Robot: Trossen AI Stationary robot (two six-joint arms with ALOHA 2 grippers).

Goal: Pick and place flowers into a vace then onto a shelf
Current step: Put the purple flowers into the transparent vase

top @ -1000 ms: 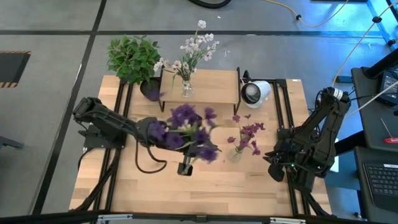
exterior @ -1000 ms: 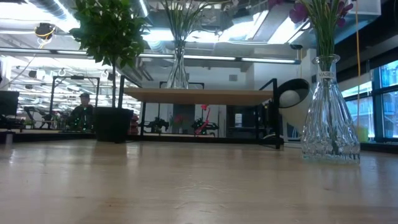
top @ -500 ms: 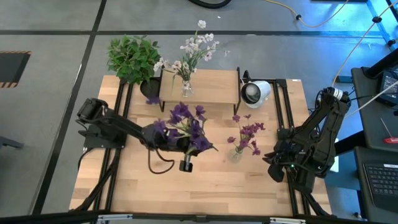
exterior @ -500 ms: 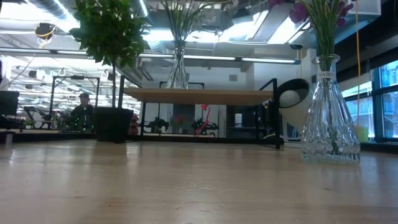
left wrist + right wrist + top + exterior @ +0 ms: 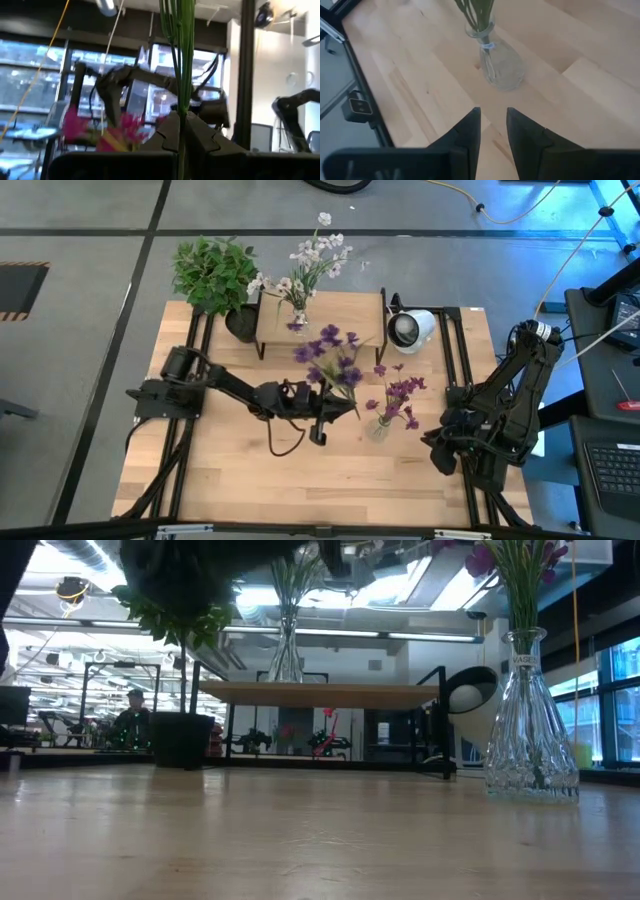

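My left gripper (image 5: 321,421) (image 5: 181,119) is over the middle of the table, shut on a bunch of purple flowers (image 5: 331,358) with long green stems (image 5: 178,45). To its right stands a glass vase (image 5: 379,427) (image 5: 500,65) (image 5: 530,730) holding magenta flowers (image 5: 401,394). The shelf (image 5: 320,312) (image 5: 320,693) at the far side carries a second vase (image 5: 298,322) of white-pink flowers (image 5: 312,258). My right gripper (image 5: 440,452) (image 5: 493,119) waits open at the table's right edge, pointing down at the glass vase with nothing between its fingers. My left gripper pinches the bundled green stems (image 5: 181,102) between its two fingers, low on the bunch. The fingers come from the table's left and lie across the stems. The bunch stands roughly upright above the fingers, blossoms up, clear of the table.
A leafy potted plant (image 5: 214,272) (image 5: 180,735) stands at the far left corner beside the shelf. A white round device (image 5: 411,328) (image 5: 470,695) sits right of the shelf. Bare wood (image 5: 300,480) lies along the near half of the table.
My left gripper, still shut on the purple flowers, has sunk and gone toward the table's right, closer to the glass vase. The bunch has come down with it and now stands more upright, its blossoms nearer the shelf.
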